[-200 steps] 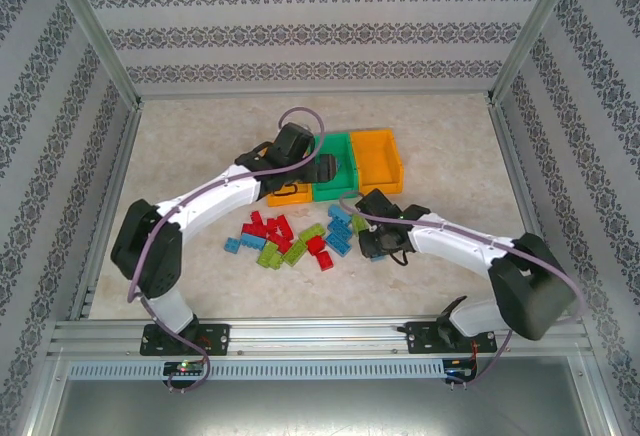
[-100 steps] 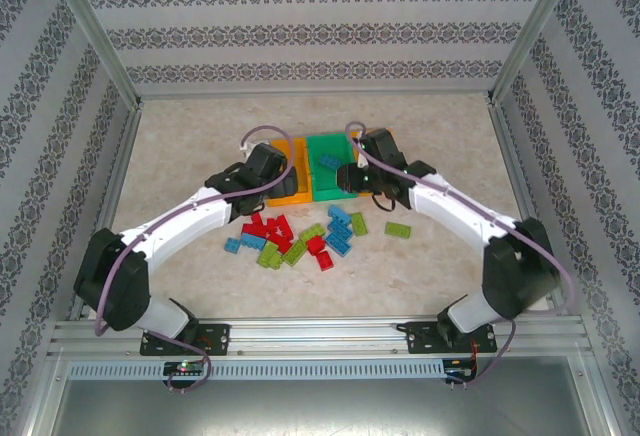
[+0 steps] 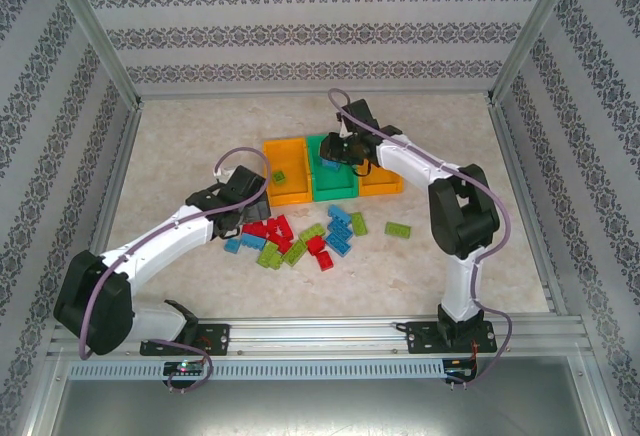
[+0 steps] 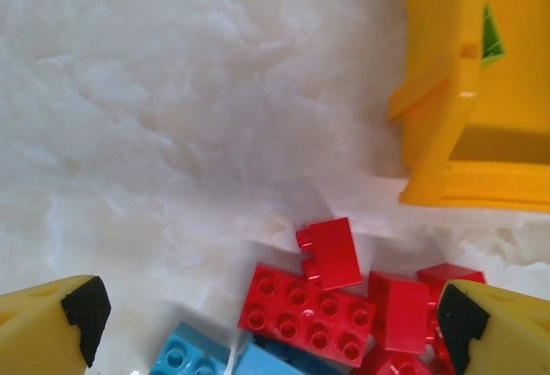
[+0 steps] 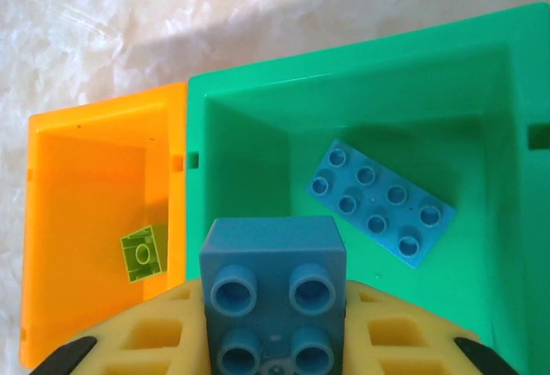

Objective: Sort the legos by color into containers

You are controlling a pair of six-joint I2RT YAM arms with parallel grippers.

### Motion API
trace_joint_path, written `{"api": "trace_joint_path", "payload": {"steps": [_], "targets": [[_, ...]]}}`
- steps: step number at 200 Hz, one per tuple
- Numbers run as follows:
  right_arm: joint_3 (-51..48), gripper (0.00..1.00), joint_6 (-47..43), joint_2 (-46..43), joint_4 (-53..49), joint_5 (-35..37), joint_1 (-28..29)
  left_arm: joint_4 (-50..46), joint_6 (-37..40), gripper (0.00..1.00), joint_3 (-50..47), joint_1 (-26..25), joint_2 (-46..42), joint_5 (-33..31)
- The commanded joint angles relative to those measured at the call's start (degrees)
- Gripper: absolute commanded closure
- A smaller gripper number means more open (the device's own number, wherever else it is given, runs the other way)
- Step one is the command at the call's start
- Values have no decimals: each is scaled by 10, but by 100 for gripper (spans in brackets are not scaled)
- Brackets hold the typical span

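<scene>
The right gripper (image 5: 273, 351) is pinching a blue brick (image 5: 273, 293) over the green bin (image 5: 249, 100).
The left gripper (image 4: 273, 316) is hovering wide open and empty above red bricks (image 4: 309, 310); loose legos (image 3: 300, 236) are lying mid-frame, just below the containers (image 3: 285, 199).

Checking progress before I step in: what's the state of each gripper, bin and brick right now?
Left gripper: open, above red plastic bricks.
Right gripper: shut on a square light blue brick.
Green plastic bin: holds one long light blue brick.
Left orange plastic bin: holds one lime green brick.
Mixed brick pile: loose on table.
</scene>
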Motion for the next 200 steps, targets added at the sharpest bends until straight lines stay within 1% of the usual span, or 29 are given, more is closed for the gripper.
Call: {"api": "trace_joint_path", "payload": {"steps": [1, 28, 39, 57, 74, 100, 117, 145, 169, 200], "targets": [[33, 72, 11, 19, -37, 3, -2, -41, -7, 3, 9, 7, 19, 11], [36, 69, 15, 27, -37, 5, -2, -18, -20, 14, 6, 18, 44, 58], [37, 68, 14, 29, -37, 5, -2, -6, -25, 17, 4, 23, 51, 71], [41, 65, 11, 33, -40, 2, -2, 7, -27, 18, 5, 30, 61, 91], [47, 60, 9, 36, -45, 5, -1, 11, -28, 18, 10, 39, 75, 106], [47, 57, 9, 35, -44, 5, -1, 18, -29, 18, 18, 47, 101, 127], [46, 49, 8, 33, -44, 4, -1, 23, -28, 19, 26, 50, 119, 134], [38, 43, 2, 18, -44, 2, 1, 30, -22, 20, 41, 53, 138, 140], [26, 41, 0, 1, -40, 5, 3, 31, -16, 22, 51, 54, 152, 141], [-2, 40, -1, -34, -33, 9, 2, 37, -10, 29, 59, 59, 170, 149]]}}
